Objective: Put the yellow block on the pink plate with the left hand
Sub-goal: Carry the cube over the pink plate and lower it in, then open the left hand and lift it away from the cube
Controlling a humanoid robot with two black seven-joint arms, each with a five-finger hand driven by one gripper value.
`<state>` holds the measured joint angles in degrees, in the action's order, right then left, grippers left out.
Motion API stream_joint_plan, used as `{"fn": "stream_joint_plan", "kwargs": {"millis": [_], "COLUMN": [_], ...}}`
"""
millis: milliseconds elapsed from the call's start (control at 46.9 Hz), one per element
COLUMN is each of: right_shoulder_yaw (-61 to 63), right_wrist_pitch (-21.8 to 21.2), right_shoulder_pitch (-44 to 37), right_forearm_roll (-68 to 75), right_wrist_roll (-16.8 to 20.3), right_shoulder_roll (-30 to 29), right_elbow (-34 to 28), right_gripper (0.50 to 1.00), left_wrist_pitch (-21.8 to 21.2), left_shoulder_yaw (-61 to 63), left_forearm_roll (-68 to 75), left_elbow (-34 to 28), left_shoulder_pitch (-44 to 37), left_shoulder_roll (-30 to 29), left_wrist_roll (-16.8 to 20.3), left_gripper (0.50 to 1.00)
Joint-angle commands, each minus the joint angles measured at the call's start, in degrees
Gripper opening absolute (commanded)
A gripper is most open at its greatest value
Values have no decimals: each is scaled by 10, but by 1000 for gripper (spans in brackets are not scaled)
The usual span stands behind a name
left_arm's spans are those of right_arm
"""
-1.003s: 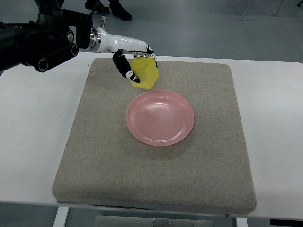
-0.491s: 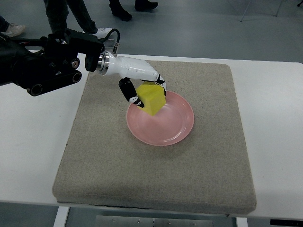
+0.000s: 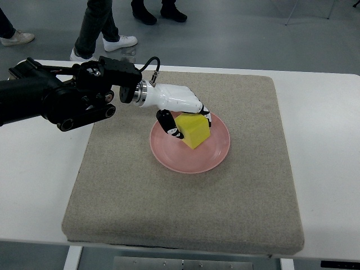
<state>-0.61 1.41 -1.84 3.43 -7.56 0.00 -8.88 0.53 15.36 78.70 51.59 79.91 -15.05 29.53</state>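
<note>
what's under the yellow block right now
The pink plate lies under the yellow block, which the left hand grips over it. The block covers the spot beneath, so contact with the plate cannot be seen.

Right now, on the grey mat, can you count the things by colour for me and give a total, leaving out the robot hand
Yellow: 1, the yellow block, gripped by the left hand over the plate
Pink: 1, the pink plate
Total: 2 things on the grey mat
</note>
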Motion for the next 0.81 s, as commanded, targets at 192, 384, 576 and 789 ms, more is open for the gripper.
{"fn": "stream_joint_plan", "kwargs": {"millis": [192,384,576,789], "right_shoulder_yaw": [0,0,0,0], "right_wrist_pitch": [0,0,0,0], "right_shoulder_pitch": [-1,0,0,0], "right_forearm_roll": [0,0,0,0], "right_wrist_roll": [0,0,0,0], "right_shoulder_roll": [0,0,0,0], "right_elbow": [0,0,0,0], "right_gripper": [924,924,924,924], "left_wrist_pitch": [20,91,117,124], "left_shoulder_yaw": [-5,-129,-192,-191], "left_forearm_roll": [-13,-58,-199,-407], "left_elbow": [5,2,-27,-104], "left_shoulder_pitch": [5,7,-2,-53], "left_shoulder_roll": [-3,-40,-76,-72], "left_wrist_roll": [0,1,1,0], "left_gripper": [996,999,999,996]}}
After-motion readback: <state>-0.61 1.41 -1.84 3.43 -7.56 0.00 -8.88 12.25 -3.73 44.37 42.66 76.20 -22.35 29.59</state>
